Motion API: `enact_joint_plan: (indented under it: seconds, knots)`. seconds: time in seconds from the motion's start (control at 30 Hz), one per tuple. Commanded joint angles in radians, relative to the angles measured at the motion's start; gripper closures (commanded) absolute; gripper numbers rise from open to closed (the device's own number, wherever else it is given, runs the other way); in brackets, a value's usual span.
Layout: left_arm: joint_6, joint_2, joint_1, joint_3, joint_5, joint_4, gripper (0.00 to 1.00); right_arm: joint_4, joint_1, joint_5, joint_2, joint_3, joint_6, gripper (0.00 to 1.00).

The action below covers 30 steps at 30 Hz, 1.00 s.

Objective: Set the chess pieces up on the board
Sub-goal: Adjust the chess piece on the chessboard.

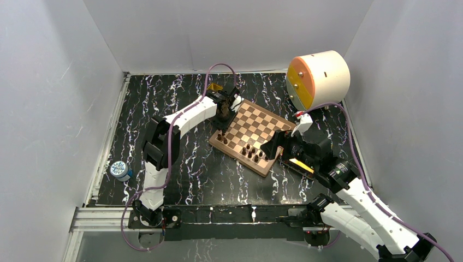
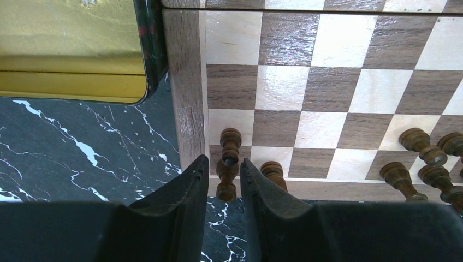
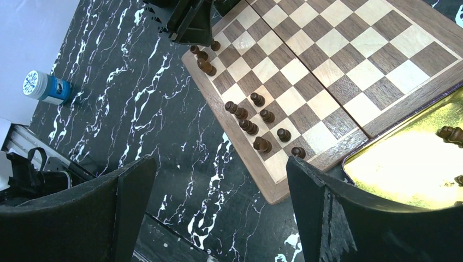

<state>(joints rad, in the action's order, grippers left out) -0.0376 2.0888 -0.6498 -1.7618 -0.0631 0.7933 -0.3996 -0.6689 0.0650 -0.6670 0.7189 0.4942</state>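
Several dark brown chess pieces (image 3: 256, 123) stand on the board (image 1: 256, 128), a square wooden one with tan and dark brown checks inside a reddish-brown border. It lies turned at an angle on the black marbled table (image 1: 180, 164). The pieces are small turned-wood figures, each narrower than a square. One cluster sits on the two rows along the board's near edge, and a few more stand at its left corner.

The left gripper (image 2: 224, 162) hangs over that left corner with its jaws drawn close together. In the left wrist view, one dark piece (image 2: 227, 174) sits right in the narrow gap between the fingers (image 2: 185, 196). Whether they actually pinch it or only flank it cannot be told. Another dark piece (image 2: 273, 172) stands just beside the right-hand finger.

The right gripper (image 3: 221, 164) hovers above the board's near right corner, jaws spread wide and holding nothing. The near cluster lies below and between them, well apart from both fingers. A gold tray (image 3: 404, 158) beside the board holds more dark pieces (image 3: 450, 132).
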Motion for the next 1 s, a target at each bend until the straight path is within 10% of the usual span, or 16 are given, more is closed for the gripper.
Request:
enact_joint_plan:
  seconds: [0.0,0.97]
  knots:
    - [-0.001,-0.005,0.003,-0.002,0.013,0.007,0.75,0.021,0.000,0.018,0.020,0.047,-0.002,0.01]
    - [-0.002,0.014,0.003,-0.025,0.038,-0.009,0.90,0.034,-0.001,0.009,0.000,0.037,-0.008,0.01]
